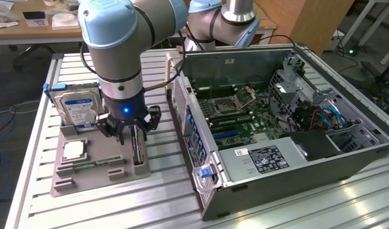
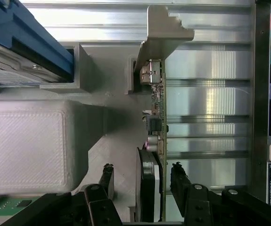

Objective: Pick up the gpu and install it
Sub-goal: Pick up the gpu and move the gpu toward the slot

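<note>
Straddling gpu (image 2: 157, 101) edge, claw (image 2: 142, 172) spread

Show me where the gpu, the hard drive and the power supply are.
gpu (image 2: 160, 101): wrist view, on the card's green edge.
hard drive (image 1: 78, 109): exterior view, on its blue label.
power supply (image 1: 264, 160): exterior view, on its label sticker.

High overview; wrist close above gpu (image 2: 159, 101)
</note>
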